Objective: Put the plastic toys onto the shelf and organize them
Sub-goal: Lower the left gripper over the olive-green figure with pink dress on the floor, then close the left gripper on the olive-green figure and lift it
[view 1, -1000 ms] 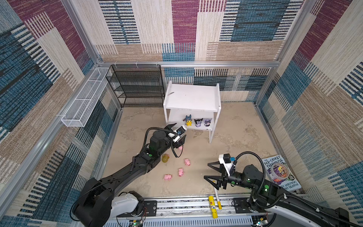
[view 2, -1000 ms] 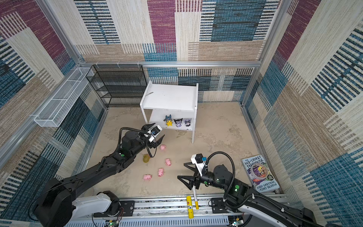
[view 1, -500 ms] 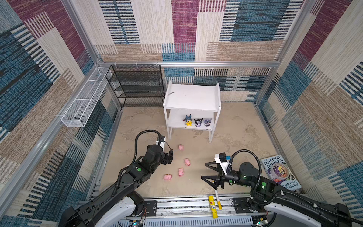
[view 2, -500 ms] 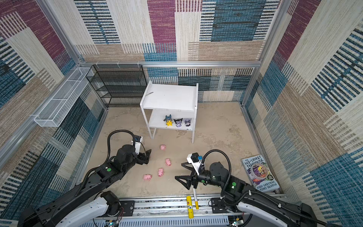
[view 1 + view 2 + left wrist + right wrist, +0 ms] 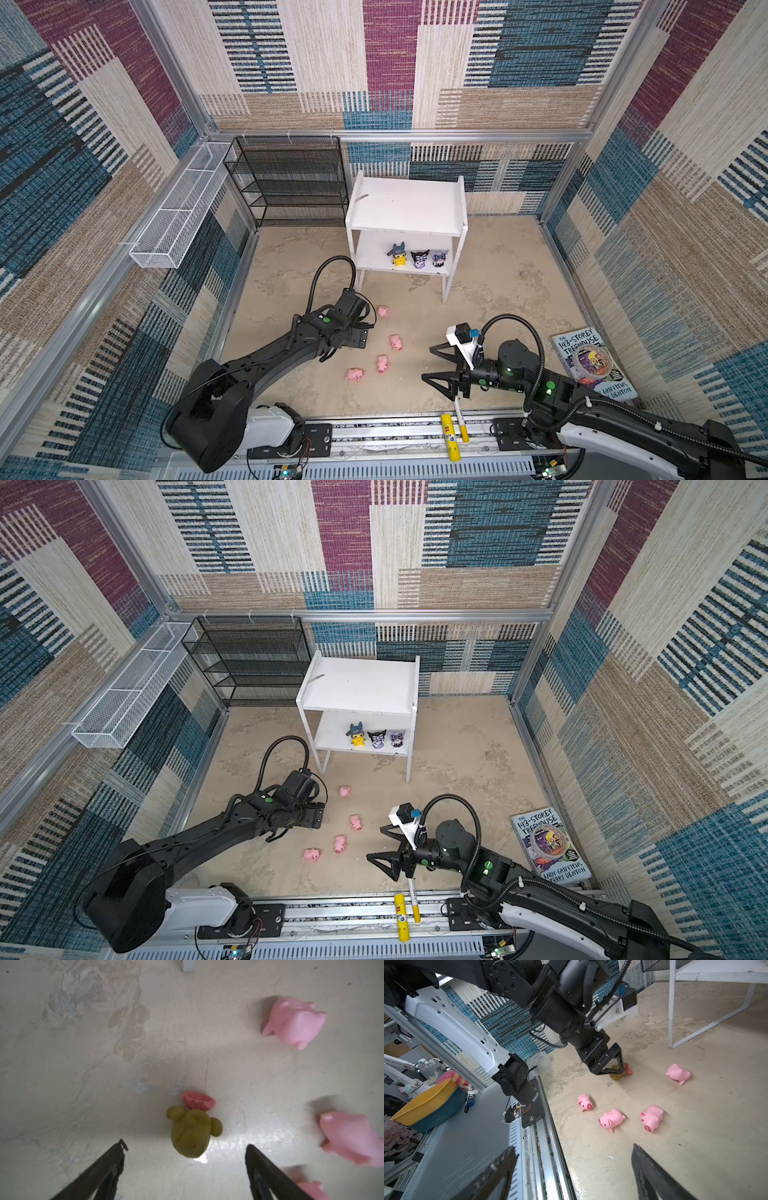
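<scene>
The white shelf (image 5: 405,203) stands at the back, its top board bare. On its lower board stand a yellow figure with a blue hood (image 5: 398,254) and two black-and-purple figures (image 5: 419,258) (image 5: 439,257). Several pink pigs (image 5: 395,342) (image 5: 355,822) lie on the floor in front of it. My left gripper (image 5: 186,1148) is open and low over the blond-haired doll (image 5: 192,1132), whose head lies between the fingertips. In the right wrist view its fingers (image 5: 617,1057) straddle the doll (image 5: 618,1077). The left arm hides the doll in both top views. My right gripper (image 5: 427,362) (image 5: 573,1149) hangs open and empty right of the pigs.
A black mesh rack (image 5: 291,183) and a long white wire basket (image 5: 178,208) are at the back left. A book (image 5: 590,365) with a round tub on it lies at the right. A yellow tube (image 5: 451,436) and a marker (image 5: 459,419) rest on the front rail.
My left arm has pulled back from the shelf and come down over the doll, which it now covers from above. The right gripper has shifted slightly to the left.
</scene>
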Robot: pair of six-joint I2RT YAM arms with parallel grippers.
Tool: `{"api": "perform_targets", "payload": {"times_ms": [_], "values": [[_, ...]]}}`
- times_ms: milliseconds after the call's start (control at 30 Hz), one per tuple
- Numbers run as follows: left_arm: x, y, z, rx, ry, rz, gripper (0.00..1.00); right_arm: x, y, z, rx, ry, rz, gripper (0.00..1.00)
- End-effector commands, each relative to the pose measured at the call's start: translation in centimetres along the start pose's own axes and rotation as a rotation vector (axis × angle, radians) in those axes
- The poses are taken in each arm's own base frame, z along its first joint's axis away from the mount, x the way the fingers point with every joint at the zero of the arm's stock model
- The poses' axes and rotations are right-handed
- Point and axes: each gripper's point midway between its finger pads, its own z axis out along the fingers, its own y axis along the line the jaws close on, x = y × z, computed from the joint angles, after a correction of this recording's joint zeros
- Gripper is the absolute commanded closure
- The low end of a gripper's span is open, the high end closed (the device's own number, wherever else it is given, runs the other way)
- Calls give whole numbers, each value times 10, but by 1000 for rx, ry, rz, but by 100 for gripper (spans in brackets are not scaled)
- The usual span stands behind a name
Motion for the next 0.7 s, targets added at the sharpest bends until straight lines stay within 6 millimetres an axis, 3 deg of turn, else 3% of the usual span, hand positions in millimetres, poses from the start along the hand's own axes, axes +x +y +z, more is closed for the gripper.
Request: {"api": "perform_targets", "payload": {"times_ms": [0,400,667], "values": [[13,-5,6,15,95,-26,10,-12,4,-2,-11,-43,-22,12],[27,-5,23,29,148,-60,37,-10,2,5,-10,-31,-38,12],[17,-11,33,35,149,-24,42,-14,2,7,-8,-40,-51,12]]}}
